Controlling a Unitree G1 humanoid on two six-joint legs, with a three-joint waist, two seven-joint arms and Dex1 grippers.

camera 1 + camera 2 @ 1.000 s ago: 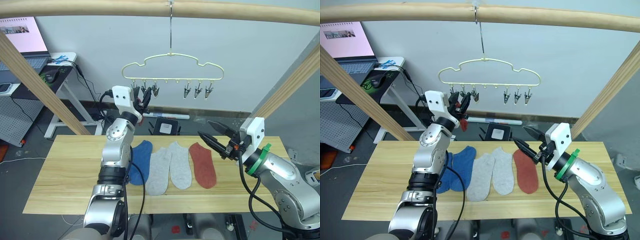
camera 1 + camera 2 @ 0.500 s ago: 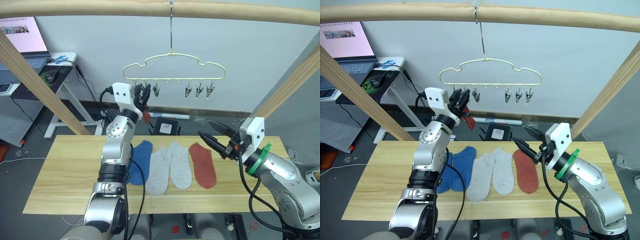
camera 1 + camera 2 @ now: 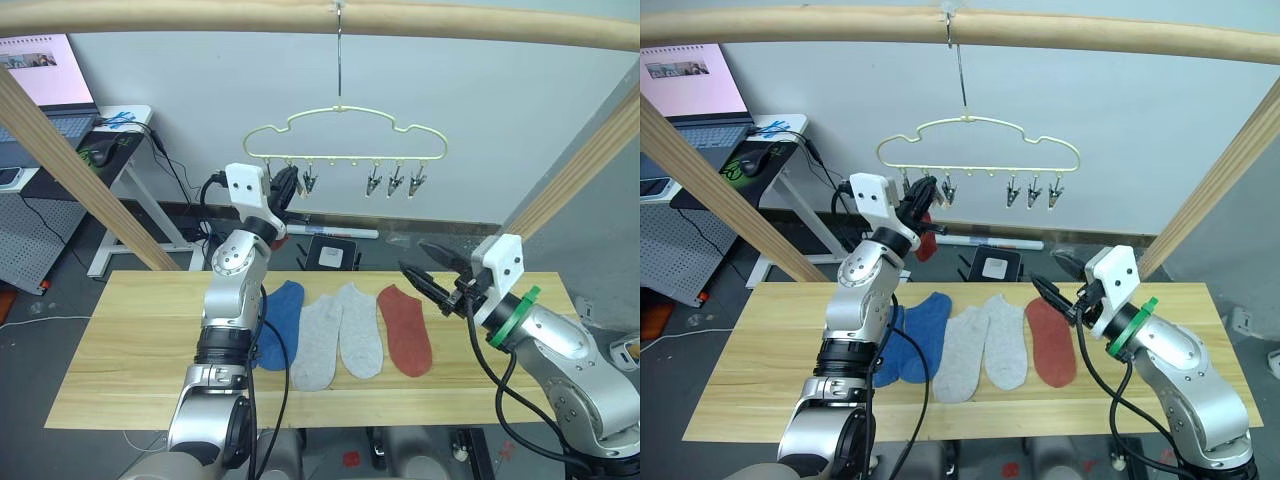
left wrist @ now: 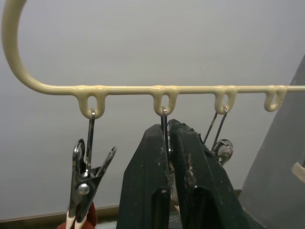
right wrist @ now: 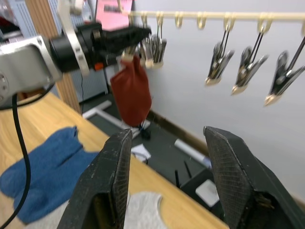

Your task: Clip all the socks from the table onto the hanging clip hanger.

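**Left gripper pinches a clip on the hanger; right gripper waits open over the table**

While its two black fingers press together around the second clip point(image 4: 165, 143) of the row, the left gripper point(image 4: 169, 157) is raised to the left end of the clip hanger point(image 3: 345, 135), jaws closed on that clip's metal. Just beside it, the first clip point(image 4: 86, 179) hangs free of the fingers and holds a rust-red sock point(image 5: 132, 89), which dangles below the hanger's left end. The third clip point(image 4: 220, 148) hangs on the other side of the fingers, and three more clips point(image 3: 396, 181) dangle bare in a group toward the hanger's right end. The hanger's long metal hook point(image 3: 340, 55) goes up to a thick wooden pole point(image 3: 320, 18).

The right gripper point(image 3: 426, 266) has its jaws wide apart and empty, hovering above the right part of the table point(image 3: 120, 340), near the cuff end of the second rust-red sock point(image 3: 405, 328).

On the table the remaining socks lie side by side: two blue socks point(image 3: 915, 335) on the left, partly behind the left arm, then two light grey socks point(image 3: 335, 330) touching each other, then the rust-red one.
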